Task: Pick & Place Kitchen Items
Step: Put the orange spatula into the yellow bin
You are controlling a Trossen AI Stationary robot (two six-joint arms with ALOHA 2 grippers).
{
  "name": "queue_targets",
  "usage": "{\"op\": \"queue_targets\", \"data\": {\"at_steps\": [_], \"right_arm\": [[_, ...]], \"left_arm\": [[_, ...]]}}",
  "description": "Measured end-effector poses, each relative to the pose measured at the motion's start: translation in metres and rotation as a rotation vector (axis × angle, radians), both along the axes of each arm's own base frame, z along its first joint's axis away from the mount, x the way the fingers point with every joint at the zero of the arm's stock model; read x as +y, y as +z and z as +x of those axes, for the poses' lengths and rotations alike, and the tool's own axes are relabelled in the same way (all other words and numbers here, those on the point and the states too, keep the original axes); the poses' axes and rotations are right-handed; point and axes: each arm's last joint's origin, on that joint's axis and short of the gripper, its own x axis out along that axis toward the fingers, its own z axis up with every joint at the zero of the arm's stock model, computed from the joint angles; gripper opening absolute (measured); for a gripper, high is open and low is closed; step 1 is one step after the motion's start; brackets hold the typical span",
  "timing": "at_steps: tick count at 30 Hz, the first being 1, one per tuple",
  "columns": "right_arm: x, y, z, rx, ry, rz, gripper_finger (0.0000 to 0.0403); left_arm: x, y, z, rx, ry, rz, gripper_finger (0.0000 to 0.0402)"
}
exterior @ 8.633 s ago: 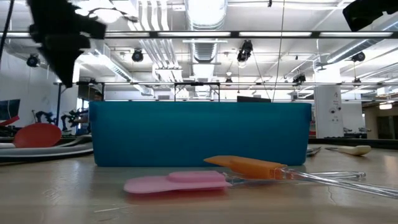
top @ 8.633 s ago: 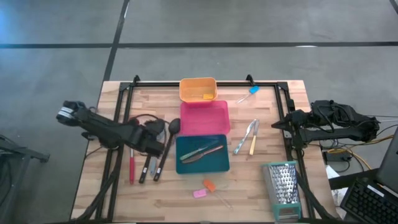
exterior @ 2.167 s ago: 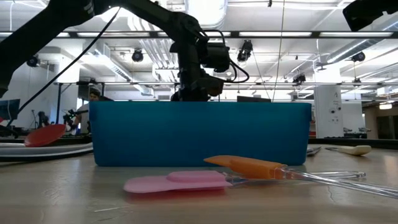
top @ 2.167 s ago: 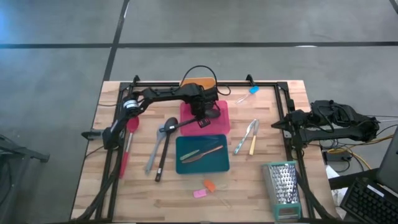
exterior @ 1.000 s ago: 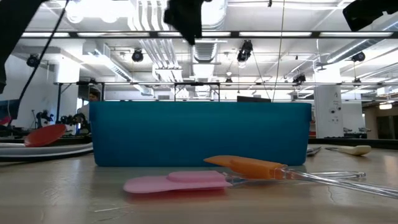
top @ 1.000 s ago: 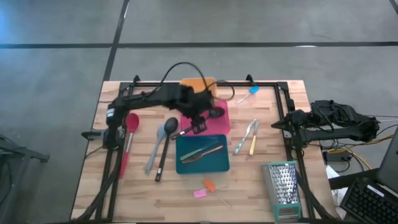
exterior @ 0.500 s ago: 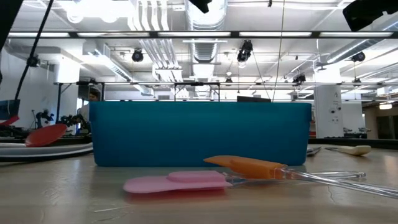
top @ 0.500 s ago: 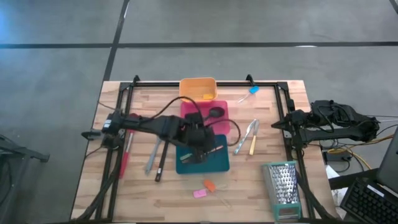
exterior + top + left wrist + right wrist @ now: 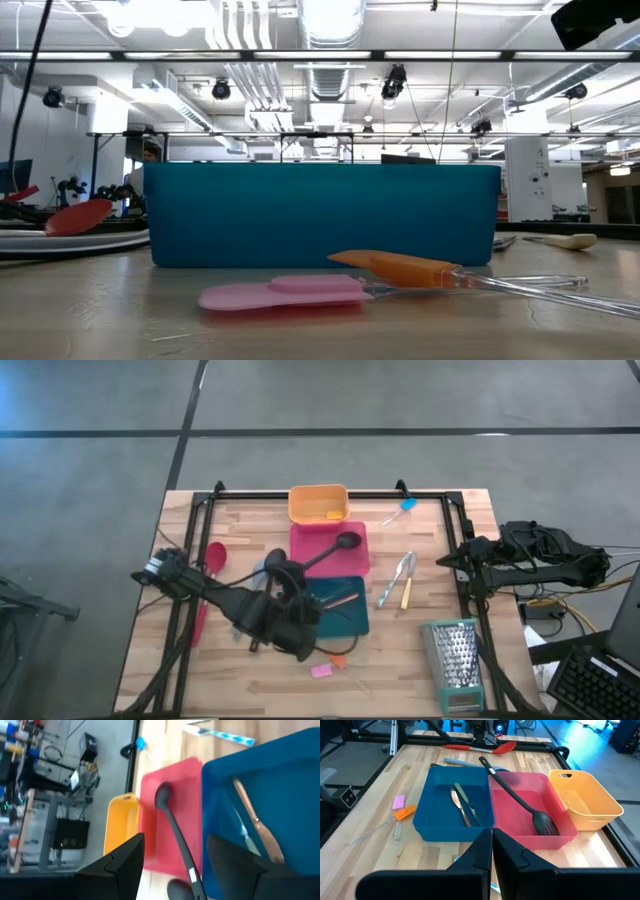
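1. The high view showed the left gripper [image 9: 300,628] over the teal tray's [image 9: 352,625] near-left corner, fingers spread and holding nothing. The left wrist view confirmed the open fingers [image 9: 122,862].
2. The right gripper [image 9: 445,560] waited at the table's [image 9: 400,670] right edge, fingers shut together, as the right wrist view showed [image 9: 492,845].
3. The low view showed the pink piece [image 9: 285,292] and orange piece [image 9: 400,268] lying flat before the teal tray, with the red spatula [image 9: 75,217] far left.
4. The black spoon [image 9: 330,552] lay diagonally in the pink tray [image 9: 300,565]: its head pointed toward the orange tray [image 9: 318,503], and its handle ran over the rim toward the teal tray.
5. Two slim utensils [image 9: 462,805] lay lengthwise in the teal tray.
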Motion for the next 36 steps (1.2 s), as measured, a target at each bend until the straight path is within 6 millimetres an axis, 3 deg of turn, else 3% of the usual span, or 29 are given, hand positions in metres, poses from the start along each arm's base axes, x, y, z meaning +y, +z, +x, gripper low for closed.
{"op": "queue_targets", "data": {"at_steps": [8, 16, 20, 28, 36], "right_arm": [[0.0, 0.01, 0.006, -0.111, -0.022, 0.056, 0.0008], [0.001, 0.037, 0.033, -0.383, -0.004, 0.103, 0.0008], [0.002, 0.031, 0.064, -0.297, 0.051, 0.05, 0.0008], [0.002, 0.011, 0.125, -0.18, 0.047, 0.033, 0.0008], [0.002, 0.005, 0.154, -0.118, 0.07, -0.034, 0.0008]], "left_arm": [[0.023, -0.018, -0.065, -0.203, 0.012, -0.123, 0.0218], [0.04, -0.043, -0.121, -0.416, -0.237, -0.308, 0.0218], [0.051, -0.056, -0.146, -0.482, -0.379, -0.383, 0.0218], [0.08, -0.073, -0.192, -0.612, -0.341, -0.378, 0.0218], [0.099, -0.092, -0.223, -0.687, -0.316, -0.378, 0.0218]]}}
